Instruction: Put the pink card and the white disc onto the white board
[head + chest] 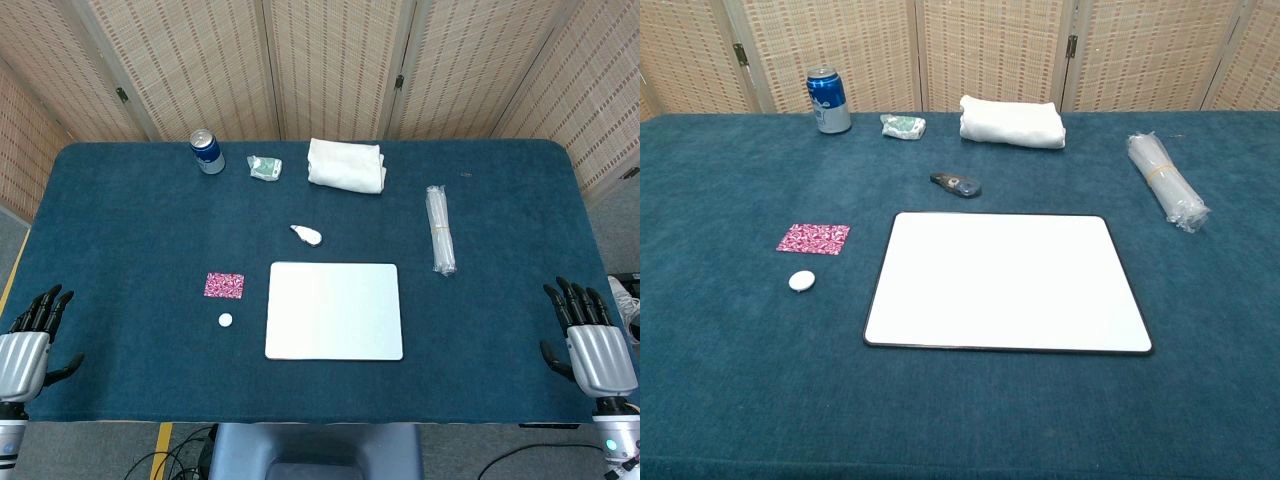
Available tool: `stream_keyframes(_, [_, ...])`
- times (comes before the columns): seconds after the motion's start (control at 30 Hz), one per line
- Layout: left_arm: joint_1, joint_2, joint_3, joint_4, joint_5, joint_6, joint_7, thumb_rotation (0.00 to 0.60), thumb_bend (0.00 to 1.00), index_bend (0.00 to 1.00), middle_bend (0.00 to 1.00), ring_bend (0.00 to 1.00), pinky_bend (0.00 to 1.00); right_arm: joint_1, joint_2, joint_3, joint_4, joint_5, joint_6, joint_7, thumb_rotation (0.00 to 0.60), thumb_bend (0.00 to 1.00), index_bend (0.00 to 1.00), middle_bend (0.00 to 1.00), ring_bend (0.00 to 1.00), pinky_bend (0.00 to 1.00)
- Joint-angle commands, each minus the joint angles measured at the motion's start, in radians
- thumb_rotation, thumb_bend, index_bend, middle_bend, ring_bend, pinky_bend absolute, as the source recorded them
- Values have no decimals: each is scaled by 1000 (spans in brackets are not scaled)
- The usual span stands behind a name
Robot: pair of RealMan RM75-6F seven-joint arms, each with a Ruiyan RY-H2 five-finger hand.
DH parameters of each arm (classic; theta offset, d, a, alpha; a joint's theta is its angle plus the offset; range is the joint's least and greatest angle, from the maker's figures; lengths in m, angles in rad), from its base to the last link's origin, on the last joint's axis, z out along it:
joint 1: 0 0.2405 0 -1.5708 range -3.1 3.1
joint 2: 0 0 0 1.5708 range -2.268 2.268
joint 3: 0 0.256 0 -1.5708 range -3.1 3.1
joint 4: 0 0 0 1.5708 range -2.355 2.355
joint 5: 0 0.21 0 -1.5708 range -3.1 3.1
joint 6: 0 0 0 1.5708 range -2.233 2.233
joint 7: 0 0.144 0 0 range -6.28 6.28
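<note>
Blue cloth covered the table, with woven screens behind it.
We held our left hand and right hand at the near corners, fingers spread, gripping nothing. The pink card and white disc lay just left of the white board, apart from it. Farther back sat a blue can, a folded white towel, a small green-white packet, a small grey tool and, to the right, a clear plastic roll; nothing lay between the card, the disc and the board.

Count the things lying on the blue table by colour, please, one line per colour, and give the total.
White: 3 – flat rectangular white board, small round white disc, folded white cloth
Pink: 1 – patterned pink card
Blue: 1 – blue drink can
Clear: 1 – rolled clear plastic bundle
Green-white: 1 – crumpled packet
Dark grey: 1 – small oval gadget
Total: 8
</note>
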Motion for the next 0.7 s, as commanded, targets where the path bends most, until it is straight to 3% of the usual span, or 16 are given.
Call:
stream_keyframes(0.03, [-4,-2,-1,0,-5,-9,5,600,281,78,47,89,263,0,1,-4,0,-7,0,0,600,284,0,0,0,0])
stream_keyframes(0.4, [-18,-33,38,-22,56,-28,23,600,281,80,47,90,269,-13,22,-35,0,-73,26,47,600,284,0,0,0,0])
stream_keyframes(0.47, [-22,-34,39,-23,55,-38,19,600,281,87,100,141,326,-13,23,-36,1,-76,26,49,600,285,0,0,0,0])
stream_keyframes(0.5, [-25,-34,38,-24,54,-44,17,600,281,97,174,206,393,-12,23,-36,1,-78,26,50,600,284,0,0,0,0])
stream_keyframes(0.53, [-33,-36,35,-23,58,-49,18,600,281,119,329,343,529,-11,24,-36,2,-80,26,53,600,284,0,0,0,0])
stream_keyframes(0.57, [-43,-46,25,-15,70,-42,16,600,282,157,556,545,722,-10,23,-35,3,-82,26,54,600,284,0,0,0,0])
stream_keyframes(0.63, [-69,-82,4,-2,102,-29,21,600,281,246,887,850,965,-6,24,-36,-1,-101,33,62,600,284,0,0,0,0])
stream_keyframes(0.7, [-81,-99,-5,-8,107,-30,18,600,281,313,989,972,1000,-5,24,-38,1,-111,36,68,600,284,0,0,0,0])
